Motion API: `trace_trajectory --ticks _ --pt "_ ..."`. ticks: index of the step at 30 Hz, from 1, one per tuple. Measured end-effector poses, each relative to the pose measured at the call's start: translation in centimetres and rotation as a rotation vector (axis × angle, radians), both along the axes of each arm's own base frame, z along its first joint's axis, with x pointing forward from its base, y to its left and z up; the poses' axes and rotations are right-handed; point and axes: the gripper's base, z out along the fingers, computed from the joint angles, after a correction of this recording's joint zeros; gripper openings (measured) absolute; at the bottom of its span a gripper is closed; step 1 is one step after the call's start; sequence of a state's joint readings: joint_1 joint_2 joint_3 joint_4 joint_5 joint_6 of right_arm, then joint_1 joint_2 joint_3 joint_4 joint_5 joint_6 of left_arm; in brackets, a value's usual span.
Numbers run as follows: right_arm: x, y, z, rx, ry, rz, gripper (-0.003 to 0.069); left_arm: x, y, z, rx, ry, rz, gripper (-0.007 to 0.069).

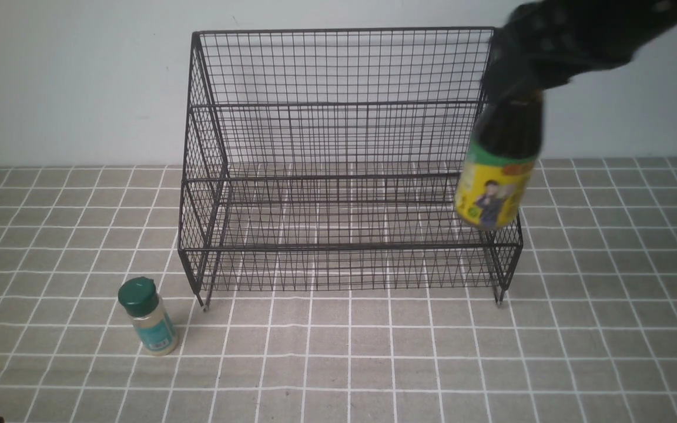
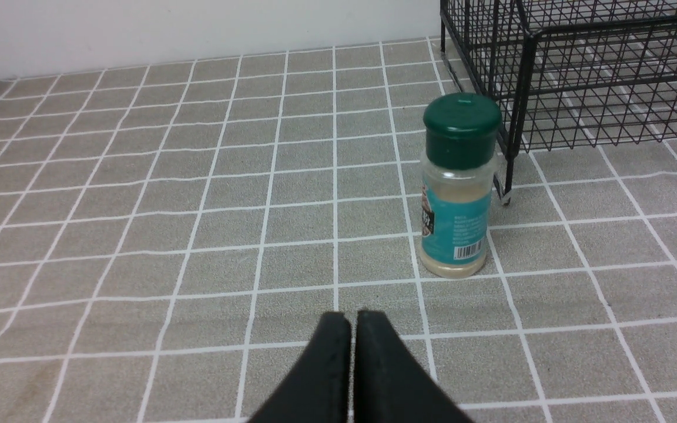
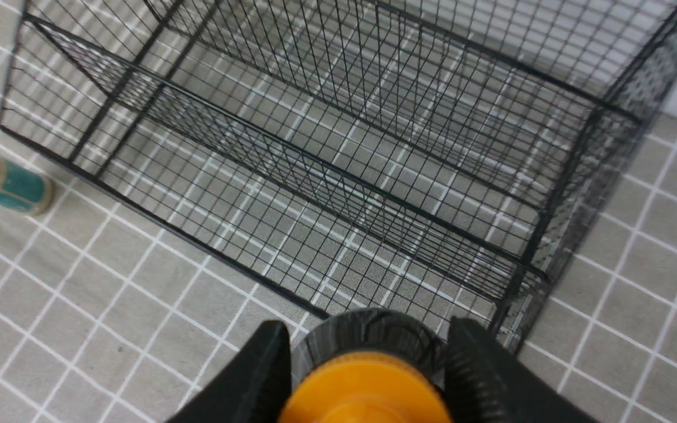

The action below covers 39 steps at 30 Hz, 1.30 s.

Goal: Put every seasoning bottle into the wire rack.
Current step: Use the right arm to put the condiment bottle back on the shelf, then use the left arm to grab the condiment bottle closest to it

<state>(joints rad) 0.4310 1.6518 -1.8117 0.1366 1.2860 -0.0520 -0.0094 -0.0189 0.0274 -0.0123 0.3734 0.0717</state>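
The black wire rack [image 1: 338, 135] stands at the middle back of the tiled cloth; nothing is on its shelves. My right gripper [image 1: 520, 88] is shut on the neck of the dark-sauce bottle [image 1: 500, 167] with the yellow label and holds it in the air in front of the rack's right end. In the right wrist view its orange cap [image 3: 368, 390] sits between my fingers [image 3: 256, 376], above the rack [image 3: 338, 147]. The small shaker jar [image 1: 149, 317] with the green cap stands by the rack's front left foot. My left gripper [image 2: 353, 320] is shut and empty, short of the jar [image 2: 458, 188].
A grey tiled cloth [image 1: 374, 364] covers the table up to a pale wall [image 1: 68, 76] behind the rack. The rack's left front foot [image 2: 506, 197] stands just behind the jar in the left wrist view. The jar also shows in the right wrist view [image 3: 3, 185].
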Motion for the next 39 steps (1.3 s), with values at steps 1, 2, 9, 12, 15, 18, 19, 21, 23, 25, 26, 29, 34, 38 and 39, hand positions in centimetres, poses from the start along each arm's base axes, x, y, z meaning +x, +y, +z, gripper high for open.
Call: trace_trajectory --ticks 1,2,9,12,15,18,19,21,23,25,26,29,34,38,39 --pt "0.3 0.2 -0.3 -0.003 0.006 0.000 0.0314 0.0 0.0 0.0 0.000 0.000 0.000 -0.0007" --pt "1.3 0.6 -1.3 -0.015 0.027 -0.001 0.0314 0.0 0.0 0.0 0.000 0.000 0.000 -0.0007" --pt "4.4 1.8 -5.3 -0.076 0.100 -0.006 0.0309 0.0 0.0 0.0 0.000 0.001 0.000 -0.0007" --pt "5.3 2.2 -6.8 -0.089 0.136 -0.011 0.0309 0.0 0.0 0.0 0.000 0.001 0.000 -0.0007" --pt "6.0 2.5 -8.3 -0.101 0.168 -0.016 0.0309 0.0 0.0 0.0 0.000 0.001 0.000 -0.0007" --pt "6.4 2.7 -9.4 -0.106 0.193 -0.025 0.0307 0.0 0.0 0.0 0.000 0.001 0.000 -0.0007" --pt "6.6 2.8 -9.6 -0.105 0.197 -0.030 0.0307 0.0 0.0 0.0 0.000 0.001 0.000 -0.0007" --pt "6.7 2.9 -10.0 -0.105 0.208 -0.037 0.0311 0.0 0.0 0.0 0.000 0.001 0.000 -0.0007" --pt "6.7 2.9 -10.0 -0.101 0.208 -0.044 0.0343 0.0 0.0 0.0 0.000 0.001 0.000 -0.0007" --pt "6.6 2.8 -9.3 -0.088 0.188 -0.063 0.0409 0.0 0.0 0.0 0.000 0.001 0.000 -0.0007" --pt "6.5 2.8 -9.2 -0.086 0.186 -0.065 0.0416 0.0 0.0 0.0 0.000 0.001 0.000 -0.0007" --pt "5.5 2.3 -6.9 -0.062 0.137 -0.089 0.0509 0.0 0.0 0.0 0.000 0.001 0.000 -0.0007" --pt "0.7 0.1 0.9 0.038 -0.036 -0.099 0.0499 0.0 0.0 0.0 0.000 0.001 0.000 -0.0007" --pt "-6.7 -3.5 8.0 0.130 -0.236 -0.114 0.0356 0.0 0.0 0.0 0.000 0.002 0.000 -0.0007" --pt "-8.0 -4.3 8.7 0.141 -0.261 -0.127 0.0311 0.0 0.0 0.0 0.000 0.002 0.000 -0.0007"
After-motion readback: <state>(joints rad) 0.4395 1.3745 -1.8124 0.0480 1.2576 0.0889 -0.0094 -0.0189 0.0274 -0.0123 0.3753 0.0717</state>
